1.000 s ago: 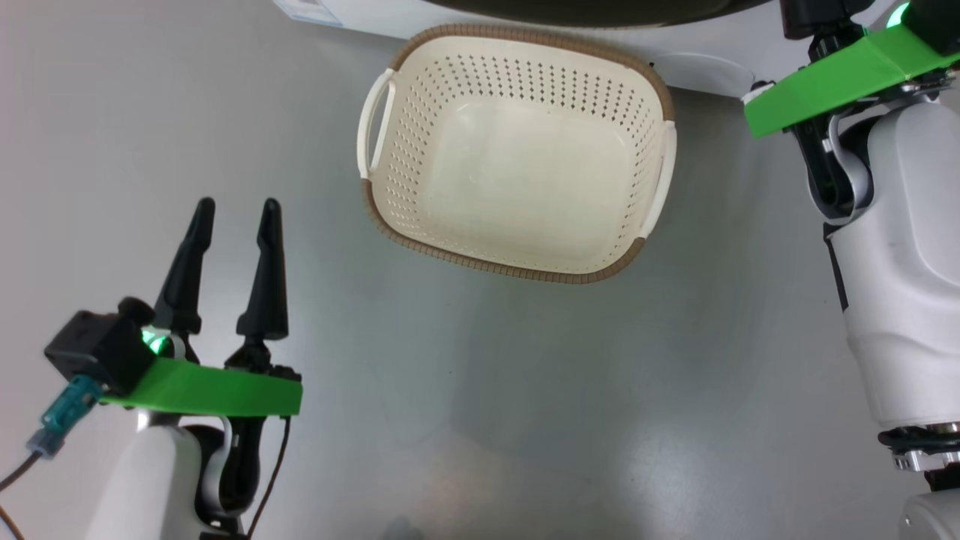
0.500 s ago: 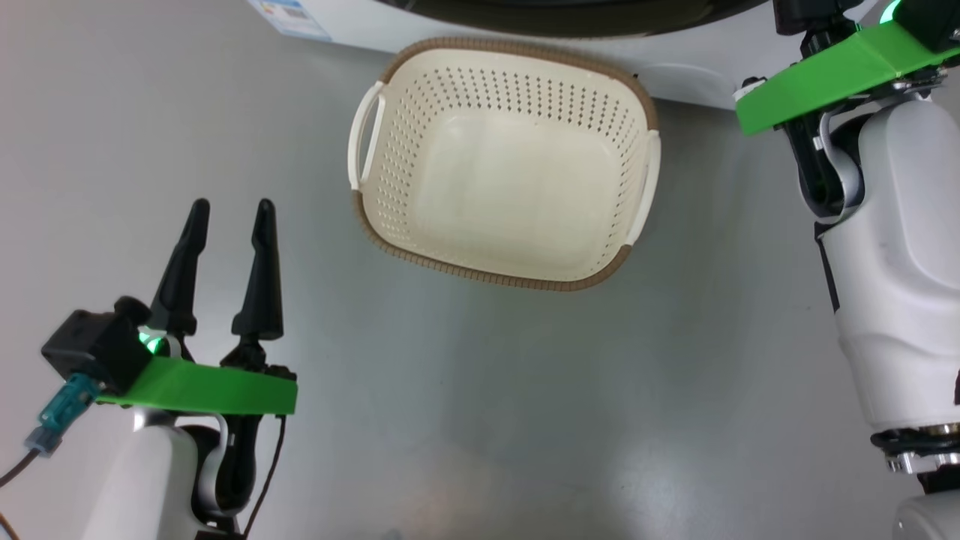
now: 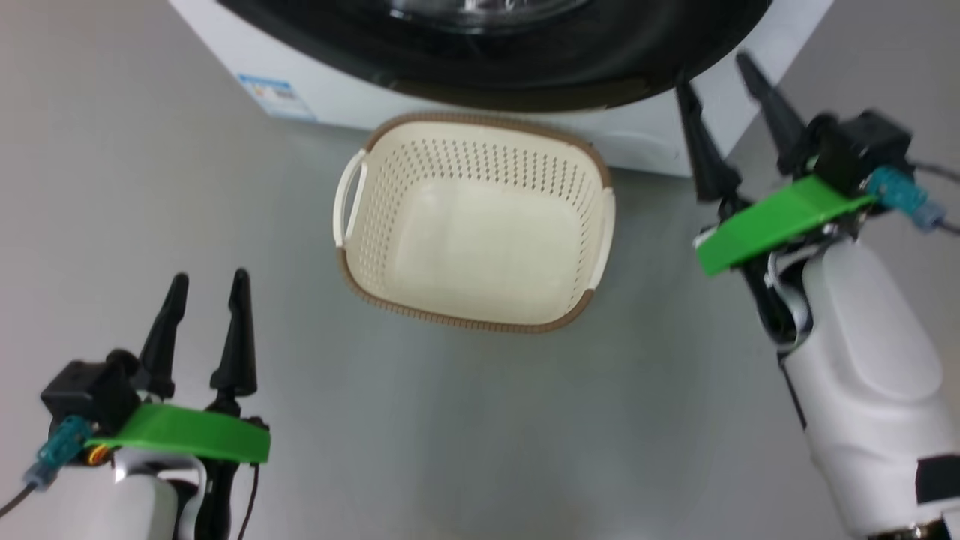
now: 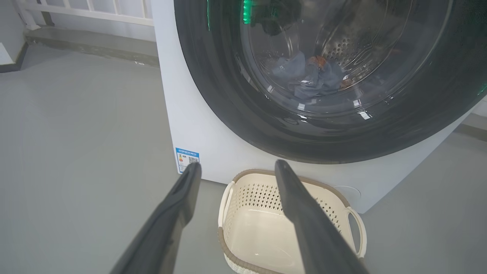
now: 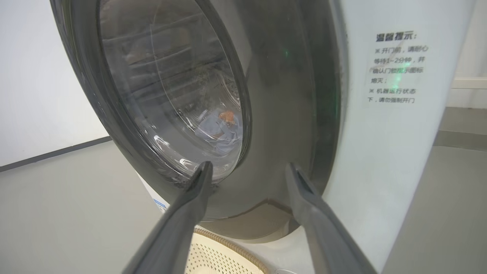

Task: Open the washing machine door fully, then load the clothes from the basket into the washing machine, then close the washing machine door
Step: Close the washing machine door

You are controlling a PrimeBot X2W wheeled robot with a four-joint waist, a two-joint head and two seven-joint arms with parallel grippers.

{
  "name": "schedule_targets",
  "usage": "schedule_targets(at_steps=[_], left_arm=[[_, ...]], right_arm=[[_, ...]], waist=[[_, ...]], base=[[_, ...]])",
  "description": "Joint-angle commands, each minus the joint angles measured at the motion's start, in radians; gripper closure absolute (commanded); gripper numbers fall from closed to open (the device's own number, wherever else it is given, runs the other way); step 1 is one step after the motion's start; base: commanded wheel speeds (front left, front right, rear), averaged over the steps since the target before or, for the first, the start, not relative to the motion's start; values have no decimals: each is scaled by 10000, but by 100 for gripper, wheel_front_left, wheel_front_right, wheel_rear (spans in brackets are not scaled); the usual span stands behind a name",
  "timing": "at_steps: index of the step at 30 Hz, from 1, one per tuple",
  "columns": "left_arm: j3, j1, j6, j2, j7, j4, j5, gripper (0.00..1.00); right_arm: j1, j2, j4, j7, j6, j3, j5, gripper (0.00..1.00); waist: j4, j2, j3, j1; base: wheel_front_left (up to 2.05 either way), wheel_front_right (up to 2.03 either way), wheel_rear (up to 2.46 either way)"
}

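**Head view.** The small cream-white perforated plastic basket [image 3: 375,225], with its brown woven-look rim, stands empty on the grey floor [image 3: 150,187], just in front of the big white front-loading washing machine [image 3: 337,94]. The round, glossy black-rimmed washing machine door [image 3: 525,71] spans the top edge. The left gripper [image 3: 210,276] is at lower left, fingers spread wide and empty, well apart from the basket. The right gripper [image 3: 712,71] is at upper right, fingers wide and empty, near the machine's lower right corner.

**Left wrist view.** The door lies flush against the machine front. Behind its glass, the light-blue clothes [image 4: 308,76] with orange-brown print lie in the perforated steel drum [image 4: 342,45]. A blue label sticker [image 4: 187,160] sits low on the front.

**Right wrist view.** The open fingers point at the door's lower rim. A printed notice [image 5: 395,68] sits beside the door.
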Motion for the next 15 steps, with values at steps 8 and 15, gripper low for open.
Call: schedule_targets(at_steps=[8,15], left_arm=[[542,604,-25,643,-65,22,14,0],[676,903,-25,814,-65,130,17,0]], right_arm=[[1622,325,-498,-46,-23,64,313,0],[2520,385,-691,-46,-23,-68,353,0]], waist=[[-889,0,-1472,0],[-1450,0,-2005,0]], base=[[0,0,0],[0,0,0]])
